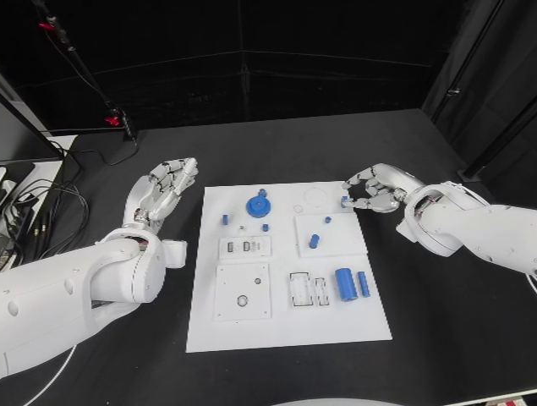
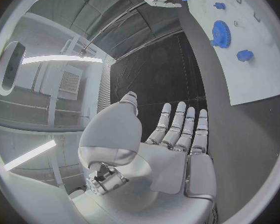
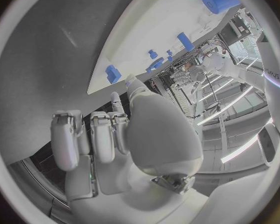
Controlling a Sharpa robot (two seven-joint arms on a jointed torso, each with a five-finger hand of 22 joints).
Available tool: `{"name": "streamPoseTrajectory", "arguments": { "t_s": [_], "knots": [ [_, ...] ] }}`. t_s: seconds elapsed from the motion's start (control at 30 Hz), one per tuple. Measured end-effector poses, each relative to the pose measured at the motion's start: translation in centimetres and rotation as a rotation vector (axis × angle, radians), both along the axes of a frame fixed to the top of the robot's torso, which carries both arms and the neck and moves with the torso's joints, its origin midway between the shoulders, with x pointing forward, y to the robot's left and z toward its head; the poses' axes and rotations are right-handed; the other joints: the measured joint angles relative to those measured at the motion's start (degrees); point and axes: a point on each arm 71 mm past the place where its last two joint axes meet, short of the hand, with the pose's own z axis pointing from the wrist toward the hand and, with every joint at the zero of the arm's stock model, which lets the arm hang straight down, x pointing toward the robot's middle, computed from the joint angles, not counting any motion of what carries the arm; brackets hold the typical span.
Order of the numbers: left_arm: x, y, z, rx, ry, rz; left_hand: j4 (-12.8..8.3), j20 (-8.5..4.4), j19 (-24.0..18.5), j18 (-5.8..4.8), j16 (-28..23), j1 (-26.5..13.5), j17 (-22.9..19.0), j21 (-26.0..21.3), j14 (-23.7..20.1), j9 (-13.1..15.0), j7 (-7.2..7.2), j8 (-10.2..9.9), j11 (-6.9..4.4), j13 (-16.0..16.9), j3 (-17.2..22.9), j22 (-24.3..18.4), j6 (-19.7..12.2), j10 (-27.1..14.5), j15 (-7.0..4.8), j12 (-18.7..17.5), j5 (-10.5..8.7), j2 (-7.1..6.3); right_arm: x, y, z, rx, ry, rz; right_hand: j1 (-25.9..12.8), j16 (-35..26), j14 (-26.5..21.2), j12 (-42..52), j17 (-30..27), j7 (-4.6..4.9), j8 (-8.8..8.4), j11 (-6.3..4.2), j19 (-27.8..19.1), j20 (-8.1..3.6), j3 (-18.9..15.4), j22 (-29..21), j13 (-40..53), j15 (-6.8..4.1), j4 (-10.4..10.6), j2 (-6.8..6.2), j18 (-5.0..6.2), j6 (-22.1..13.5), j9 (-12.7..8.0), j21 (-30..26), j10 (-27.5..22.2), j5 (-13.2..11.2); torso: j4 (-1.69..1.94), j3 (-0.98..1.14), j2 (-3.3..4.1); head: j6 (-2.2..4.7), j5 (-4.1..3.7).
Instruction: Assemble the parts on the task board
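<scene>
While the left hand [image 1: 158, 193] lies flat-fingered and empty beside the task board [image 1: 287, 326], the right hand [image 1: 375, 190] curls empty-fingered at its far corner near a small blue part [image 1: 344, 201]

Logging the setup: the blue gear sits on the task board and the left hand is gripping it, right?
Not quite. The blue gear does sit on the task board, but the left hand holds nothing; the head view shows it open, over the black table beside the board.
</scene>
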Motion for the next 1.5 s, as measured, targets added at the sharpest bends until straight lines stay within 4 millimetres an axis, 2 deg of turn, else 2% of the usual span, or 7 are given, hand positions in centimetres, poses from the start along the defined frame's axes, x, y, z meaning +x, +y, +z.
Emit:
{"name": "streamPoseTrajectory", "arguments": {
  "t_s": [0.33,0.43,0.5,0.83,1.0,1.23,1.5],
  "knots": [
    [0.0,0.07,0.0,0.0,0.0,0.001,0.0,0.0,0.0,0.0,0.0,0.22,0.0,0.0,0.0,-0.05,0.0,0.0,0.0,0.0,0.0,0.0,0.0,0.0,0.0,0.0,0.0,0.22,0.27,0.07,-0.35,-0.022,0.018,-0.005,0.23,0.0,0.0,0.0,0.0,0.0,0.0,0.0,0.0,0.0,0.11,0.0,0.0,0.0,-0.1,-0.2,0.0,0.0,0.0,0.0,0.0,0.0,-0.01,-0.04,0.01,-0.19,0.27],
    [-0.01,0.05,0.0,0.0,0.0,0.001,0.0,0.0,0.0,0.0,0.0,0.22,0.0,0.0,0.0,-0.05,0.0,0.0,0.0,0.0,0.0,-0.01,0.0,0.0,0.0,0.0,0.0,0.22,0.31,0.12,-0.43,-0.027,0.025,-0.006,0.6,0.0,0.0,0.0,0.0,0.0,0.0,0.0,0.0,0.0,0.24,0.0,0.0,0.0,-0.23,0.15,0.0,0.0,0.0,0.0,0.0,0.12,-0.01,-0.03,0.01,-0.25,0.32],
    [-0.01,0.02,0.0,0.0,0.0,0.0,0.0,0.0,0.0,0.0,0.0,0.22,0.0,0.0,0.0,-0.05,0.0,0.0,0.0,0.0,0.0,-0.01,0.0,0.0,0.0,0.0,0.0,0.22,0.33,0.11,-0.49,-0.031,0.03,-0.008,1.12,0.0,0.0,0.0,0.0,-0.43,0.0,0.0,0.0,0.0,0.42,0.0,0.0,0.0,-0.42,0.09,0.0,0.43,0.02,0.0,0.0,0.27,0.01,-0.02,0.01,-0.27,0.32],
    [-0.01,0.22,0.0,0.001,0.0,0.004,0.0,0.0,0.0,0.0,0.0,0.22,0.01,0.0,0.0,-0.04,0.0,0.0,0.0,0.0,0.0,-0.01,0.0,0.0,0.0,0.0,0.0,0.22,0.34,0.38,-0.64,-0.049,0.046,-0.004,1.41,0.0,0.0,0.0,0.0,-0.43,0.25,0.0,0.0,0.0,0.47,0.0,0.0,0.0,-0.47,0.38,0.0,1.22,0.17,0.0,0.0,0.56,-0.02,0.02,-0.01,-0.56,0.81],
    [-0.03,0.24,0.01,0.001,0.0,0.004,-0.1,0.0,0.0,0.0,0.0,0.22,0.01,0.0,0.0,-0.09,0.0,0.0,0.0,0.0,-0.09,-0.01,0.0,0.0,0.0,0.0,0.0,0.22,0.34,0.48,-0.67,-0.067,0.046,-0.004,1.41,0.0,0.0,0.0,0.0,-0.03,0.29,0.0,0.0,0.0,0.58,0.0,0.0,0.0,-0.57,0.38,0.0,1.63,0.17,0.0,0.0,0.73,-0.07,0.01,-0.02,-0.63,0.81],
    [-0.06,0.26,0.02,0.001,0.0,0.003,-0.15,0.0,0.0,0.0,0.0,0.22,0.01,0.0,0.0,-0.12,0.0,0.0,0.0,0.0,-0.15,0.04,0.0,0.0,0.0,0.0,0.0,0.22,0.41,0.64,-0.7,-0.086,0.044,-0.008,1.41,0.0,-0.21,0.0,0.0,0.19,0.29,0.72,0.0,0.0,0.58,0.0,0.0,0.21,-0.57,0.38,0.0,1.85,0.17,0.0,-0.1,0.94,0.01,-0.02,-0.02,-0.62,0.68],
    [-0.06,0.32,0.03,0.001,0.0,0.004,-0.15,0.0,0.0,0.0,0.0,0.22,0.01,0.0,0.0,-0.12,0.0,0.0,0.0,0.0,-0.15,0.04,0.0,-0.01,0.0,0.0,0.0,0.22,0.45,0.69,-0.74,-0.096,0.046,-0.017,1.87,0.0,-0.09,0.0,0.0,0.58,0.29,1.13,-0.05,0.35,0.58,0.0,0.0,0.74,-0.57,0.84,0.0,2.23,0.16,0.0,-0.1,0.94,0.03,0.0,-0.02,-0.63,1.14]
  ]
}}
